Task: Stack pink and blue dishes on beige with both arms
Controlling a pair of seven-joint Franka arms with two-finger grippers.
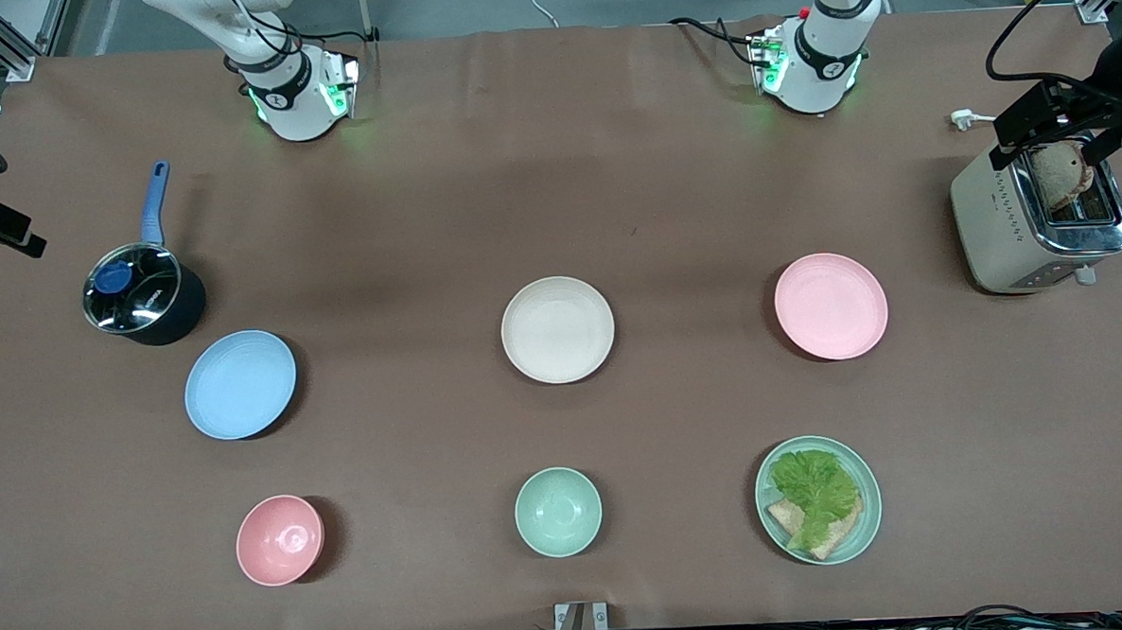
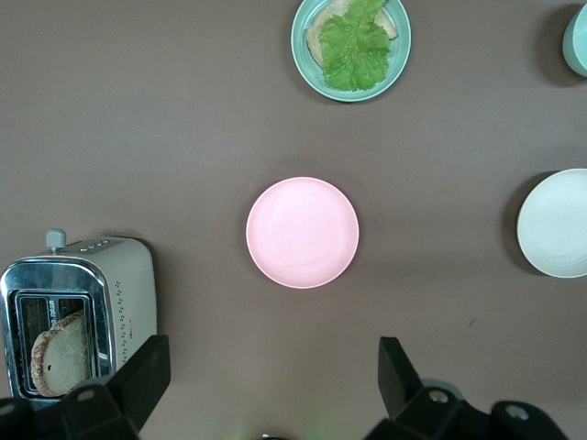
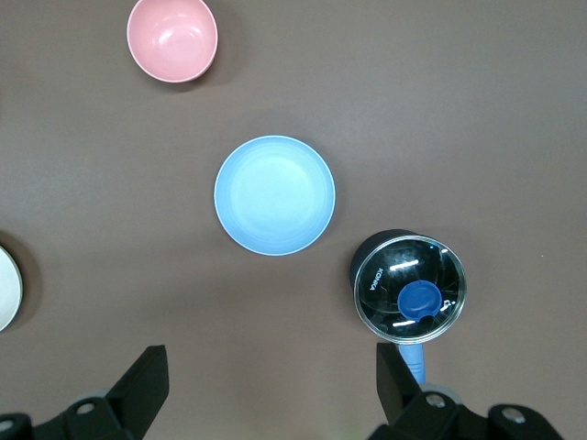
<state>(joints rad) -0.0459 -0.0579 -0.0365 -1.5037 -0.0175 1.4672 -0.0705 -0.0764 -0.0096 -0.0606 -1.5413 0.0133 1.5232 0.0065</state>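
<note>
Beige plate (image 1: 558, 329) sitting bare at mid-table, with the pink plate (image 1: 830, 305) well apart toward the left arm's end and the blue plate (image 1: 240, 384) well apart toward the right arm's end, all three flat on the brown table (image 1: 556, 211) (nothing stacked yet). Left gripper (image 2: 275, 371) up high over the pink plate, fingers spread wide and holding nothing; right gripper (image 3: 273, 371) likewise high over the blue plate, wide open and empty. Around them: lidded saucepan (image 1: 142, 297) just beside the blue plate, toaster (image 1: 1040, 218) with bread at the left arm's end, and nearest the front camera a pink bowl (image 1: 280, 539), a mint bowl (image 1: 558, 511) and a lettuce plate (image 1: 818, 499).
</note>
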